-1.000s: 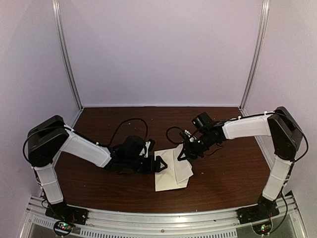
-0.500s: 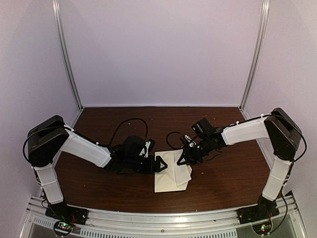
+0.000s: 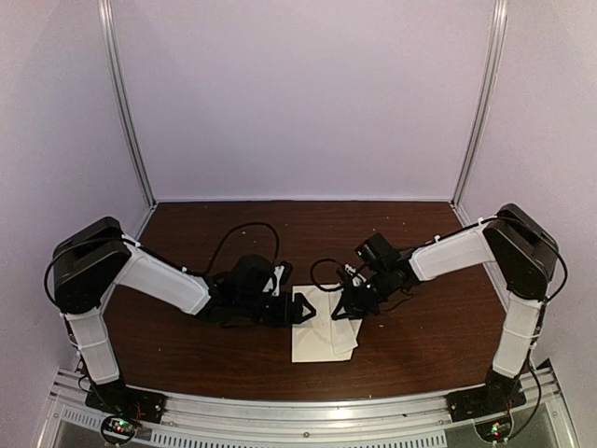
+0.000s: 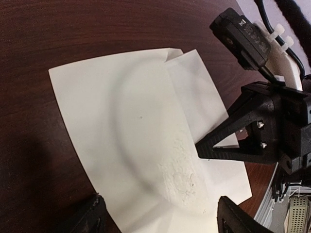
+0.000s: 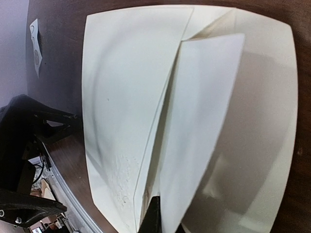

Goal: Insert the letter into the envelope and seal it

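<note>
Lying under right pincer [image 4: 201,145]: envelope [image 4: 121,121]

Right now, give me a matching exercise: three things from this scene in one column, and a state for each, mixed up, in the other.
Things:
1. left black two-finger tool
2. right black two-finger tool
3. cream paper envelope

States:
A. lying on the dark brown wooden table, between the two arms
B. shut
C. open

Pairs: 1-C, 2-B, 3-A
</note>
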You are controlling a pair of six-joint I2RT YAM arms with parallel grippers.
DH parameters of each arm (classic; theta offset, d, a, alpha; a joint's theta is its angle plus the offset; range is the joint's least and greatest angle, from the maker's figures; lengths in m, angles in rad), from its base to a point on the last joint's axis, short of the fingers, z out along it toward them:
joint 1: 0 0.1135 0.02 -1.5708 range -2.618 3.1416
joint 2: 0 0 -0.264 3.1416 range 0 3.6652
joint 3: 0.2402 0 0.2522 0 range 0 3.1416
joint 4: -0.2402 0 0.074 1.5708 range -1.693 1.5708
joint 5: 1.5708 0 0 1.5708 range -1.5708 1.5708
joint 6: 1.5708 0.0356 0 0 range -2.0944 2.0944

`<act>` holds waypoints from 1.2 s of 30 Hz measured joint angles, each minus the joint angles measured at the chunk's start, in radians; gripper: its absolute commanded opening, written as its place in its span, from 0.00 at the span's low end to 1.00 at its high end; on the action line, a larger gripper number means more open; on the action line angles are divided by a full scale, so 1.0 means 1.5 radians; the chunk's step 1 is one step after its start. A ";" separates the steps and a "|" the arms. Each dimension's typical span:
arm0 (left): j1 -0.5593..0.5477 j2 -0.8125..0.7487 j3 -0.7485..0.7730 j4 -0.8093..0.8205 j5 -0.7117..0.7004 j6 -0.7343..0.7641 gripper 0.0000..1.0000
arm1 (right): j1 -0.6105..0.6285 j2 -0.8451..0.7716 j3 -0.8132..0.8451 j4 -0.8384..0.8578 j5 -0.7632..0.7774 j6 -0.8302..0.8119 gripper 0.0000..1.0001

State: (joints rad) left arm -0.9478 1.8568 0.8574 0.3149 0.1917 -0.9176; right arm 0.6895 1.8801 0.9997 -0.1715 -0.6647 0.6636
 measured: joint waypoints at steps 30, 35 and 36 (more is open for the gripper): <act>0.000 -0.046 -0.020 -0.039 -0.010 0.009 0.69 | 0.005 -0.158 -0.013 -0.136 0.121 -0.020 0.30; 0.000 -0.046 -0.036 -0.036 0.006 0.002 0.61 | 0.008 -0.171 -0.092 -0.095 0.104 0.013 0.26; 0.000 -0.046 -0.038 -0.035 0.008 0.001 0.60 | 0.010 -0.171 -0.103 -0.089 0.098 0.018 0.26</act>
State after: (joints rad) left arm -0.9478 1.7878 0.8009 0.2619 0.2035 -0.9157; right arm 0.7052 1.6230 0.8448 -0.3042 -0.5175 0.6910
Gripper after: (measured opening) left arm 0.634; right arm 0.269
